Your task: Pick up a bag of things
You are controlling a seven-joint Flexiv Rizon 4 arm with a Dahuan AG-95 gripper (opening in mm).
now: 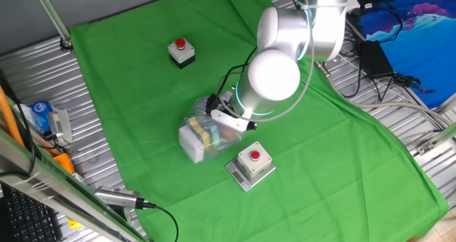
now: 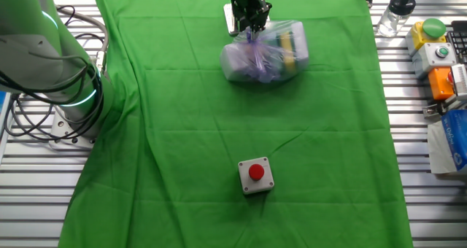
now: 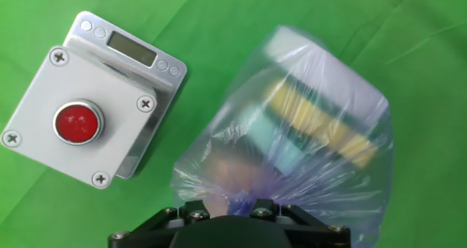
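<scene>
Directly under claw (image 2: 249,25): bag of things (image 2: 266,52) on green cloth (image 2: 219,146), knot pinched between fingers.

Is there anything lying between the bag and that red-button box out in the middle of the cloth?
No. In the other fixed view, only bare green cloth lies between the bag and that box.

The setting is a robotics laboratory workstation. A green cloth (image 2: 219,131) covers a ribbed metal table (image 2: 416,204) beneath the gripper (image 2: 248,18), with grey red-button boxes (image 2: 255,176) placed on the cloth near and well away from it. Loose cables (image 2: 44,124) and coloured switch units (image 2: 438,51) lie off to its sides.
</scene>
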